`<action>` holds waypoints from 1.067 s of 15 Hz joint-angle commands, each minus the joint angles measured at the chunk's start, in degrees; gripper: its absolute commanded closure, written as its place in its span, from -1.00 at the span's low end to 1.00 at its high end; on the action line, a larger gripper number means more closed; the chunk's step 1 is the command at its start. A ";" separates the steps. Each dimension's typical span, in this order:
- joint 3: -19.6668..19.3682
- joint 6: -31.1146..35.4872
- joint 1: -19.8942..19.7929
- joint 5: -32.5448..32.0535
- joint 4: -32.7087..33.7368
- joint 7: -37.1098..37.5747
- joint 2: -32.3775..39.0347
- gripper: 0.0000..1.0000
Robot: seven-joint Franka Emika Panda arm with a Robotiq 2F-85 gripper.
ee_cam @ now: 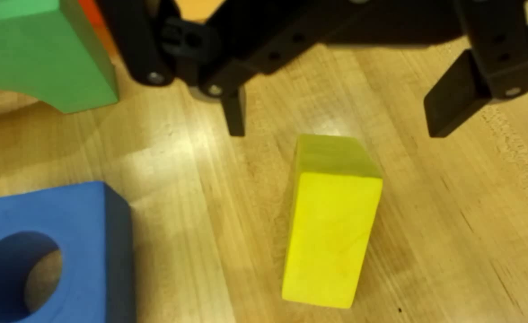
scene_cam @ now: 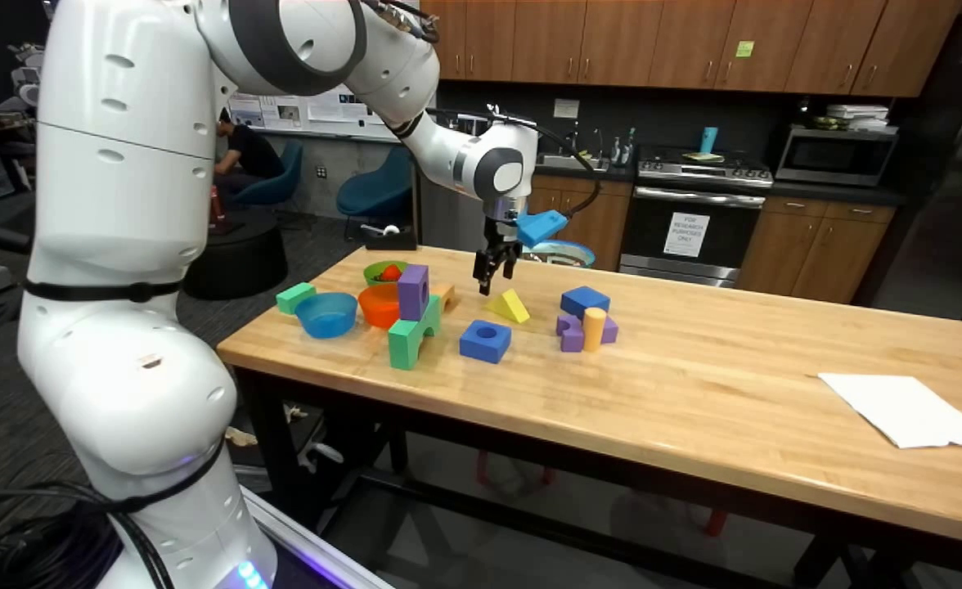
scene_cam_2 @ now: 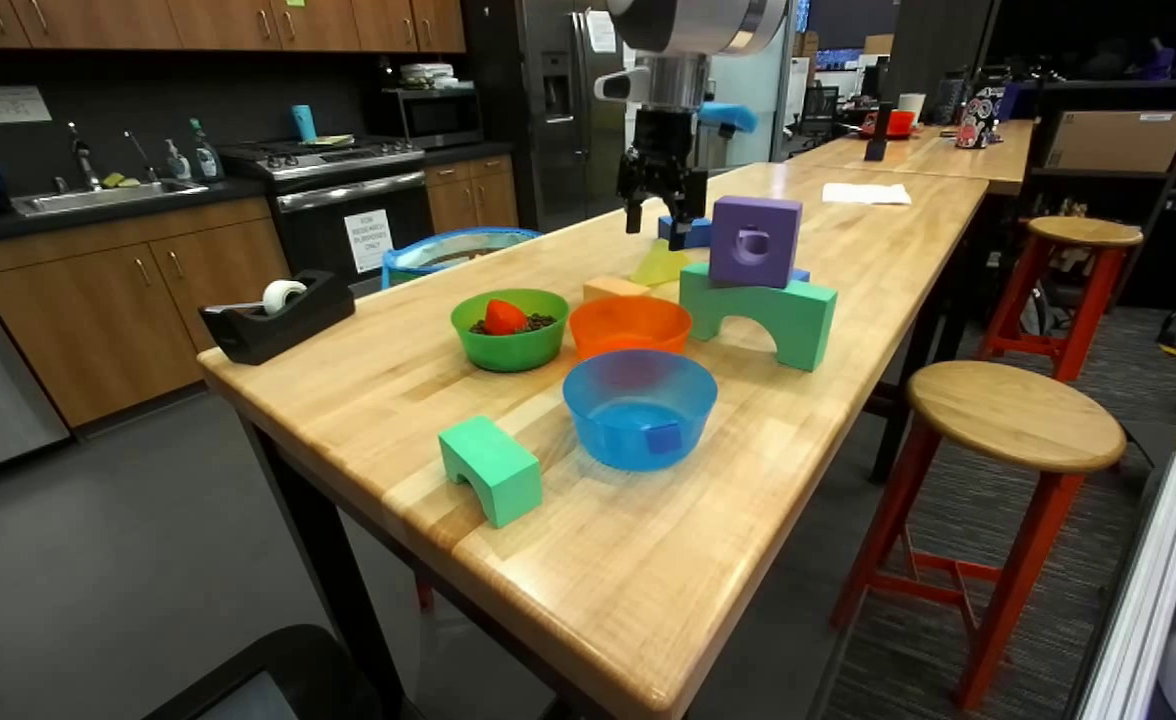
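Note:
My gripper (ee_cam: 338, 129) is open above the table, its fingers wide apart with nothing between them. Nearest to it is a yellow triangular block (ee_cam: 331, 237), lying below the fingertips and apart from them; an exterior view shows this yellow block (scene_cam: 509, 306) just under the gripper (scene_cam: 496, 281). A blue square block with a round hole (ee_cam: 82, 220) lies to the left in the wrist view. Beyond it stands a green arch block (ee_cam: 35, 54). In both exterior views a purple block with a hole (scene_cam_2: 754, 243) rests on top of that green arch (scene_cam_2: 803, 325).
Blue (scene_cam_2: 638, 410), orange (scene_cam_2: 630, 325) and green (scene_cam_2: 508, 345) bowls stand near one table end; a red item lies in the green bowl. Another green arch (scene_cam_2: 493, 470) and a tape dispenser (scene_cam_2: 278, 315) are there. A blue block (scene_cam: 585, 299) and tan cylinder (scene_cam: 594, 330) stand opposite.

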 commanded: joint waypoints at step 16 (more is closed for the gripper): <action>0.49 -1.31 -1.75 0.85 2.02 -1.29 1.64 -0.98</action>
